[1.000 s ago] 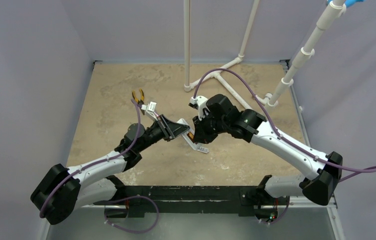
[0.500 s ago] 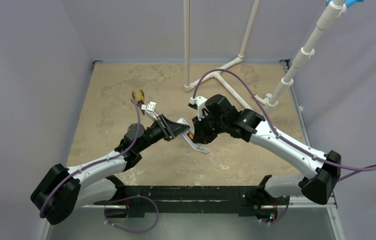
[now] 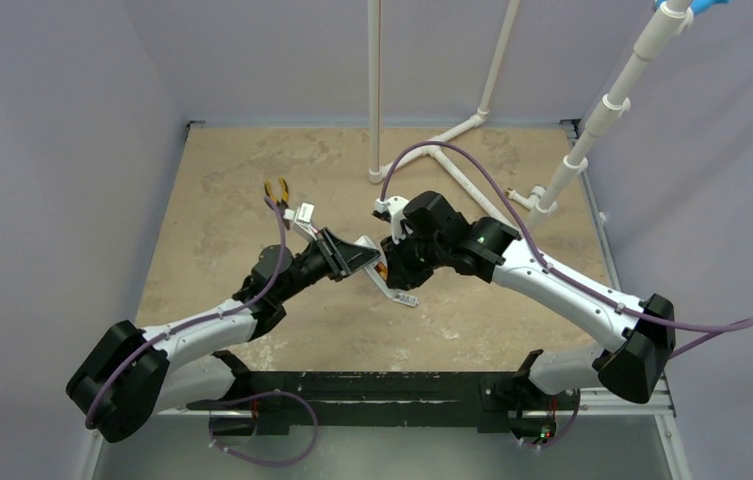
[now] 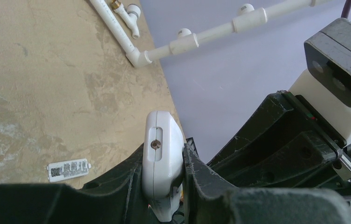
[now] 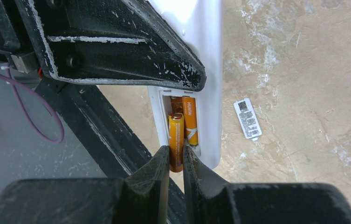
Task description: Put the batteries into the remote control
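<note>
Compared with a second ago, the right arm has edged a little toward the left of the overhead view, and its elbow at lower right has pulled in too. The remote control (image 3: 393,288) has hardly moved. It sits in the centre of that view, raised off the sandy table (image 3: 222,170).

The left gripper (image 4: 163,156) is closed tight on the remote's white body, one finger on each side.

In the right wrist view the right gripper (image 5: 175,156) is open by only a narrow slit. Its fingertips (image 5: 161,161) press against the lower end of the front battery (image 5: 175,140). That battery pokes out past the recess edge (its top is tucked inside). The second battery (image 5: 190,123) lies seated just beside it.
</note>
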